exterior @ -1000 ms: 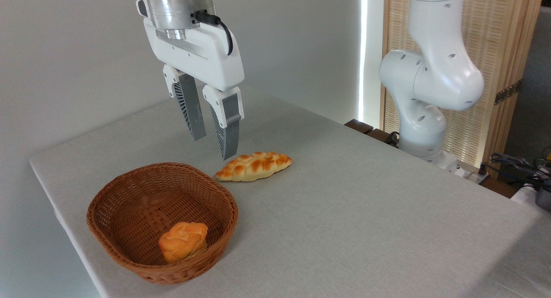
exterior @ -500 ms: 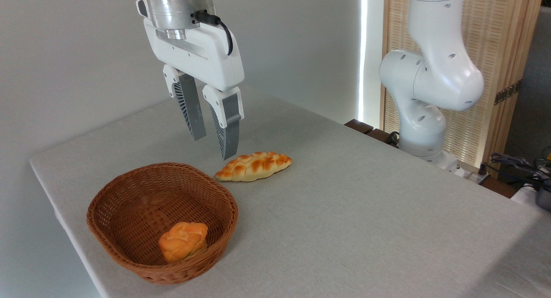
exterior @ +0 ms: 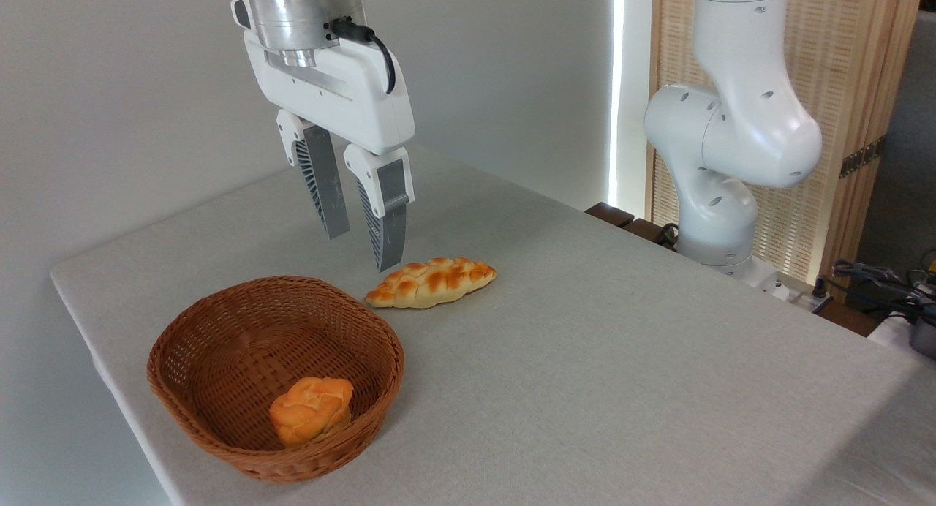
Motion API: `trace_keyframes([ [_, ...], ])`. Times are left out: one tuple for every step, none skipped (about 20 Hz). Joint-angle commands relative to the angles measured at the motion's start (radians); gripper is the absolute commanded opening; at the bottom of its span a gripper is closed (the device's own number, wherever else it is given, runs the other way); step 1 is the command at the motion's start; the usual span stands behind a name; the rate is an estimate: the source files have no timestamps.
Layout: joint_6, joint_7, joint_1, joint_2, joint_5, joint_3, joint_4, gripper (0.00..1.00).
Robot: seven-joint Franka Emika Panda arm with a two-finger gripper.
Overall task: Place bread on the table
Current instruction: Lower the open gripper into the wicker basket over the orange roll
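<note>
1. Nothing has shifted since the earlier frames: arm, bun and loaf sit exactly where they were.
2. Hanging above the table (exterior: 585, 360), the gripper (exterior: 363, 248) points down with its jaws parted and nothing between them.
3. Its nearer fingertip hovers well clear of the braided loaf (exterior: 431, 281), which lies on the cloth.
4. Lower left, the wicker basket (exterior: 219, 330) stands near the table's edge.
5. Inside it, against the front wall, rests the bread (exterior: 311, 409), well apart from the gripper.
</note>
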Motion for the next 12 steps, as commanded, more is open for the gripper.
trace_keyframes([
  [0.057, 0.01, 0.007, -0.001, -0.016, 0.002, -0.029, 1.0],
  [0.091, 0.01, 0.007, 0.004, -0.018, 0.002, -0.044, 1.0],
  [0.143, 0.01, 0.007, 0.013, -0.018, -0.001, -0.067, 1.0],
  [0.201, 0.003, 0.006, 0.021, -0.018, -0.009, -0.093, 1.0],
  [0.258, 0.001, 0.006, 0.027, -0.018, -0.012, -0.119, 1.0],
  [0.313, 0.001, 0.004, 0.03, -0.018, -0.02, -0.145, 1.0],
  [0.367, 0.003, 0.004, 0.033, -0.018, -0.024, -0.17, 1.0],
  [0.417, 0.006, 0.004, 0.045, -0.015, -0.026, -0.193, 1.0],
  [0.471, 0.007, 0.004, 0.058, -0.007, -0.027, -0.214, 1.0],
  [0.52, 0.01, 0.003, 0.071, -0.003, -0.027, -0.233, 1.0],
  [0.558, 0.013, 0.001, 0.082, 0.001, -0.035, -0.247, 1.0],
  [0.585, 0.015, 0.003, 0.091, 0.004, -0.052, -0.257, 1.0],
])
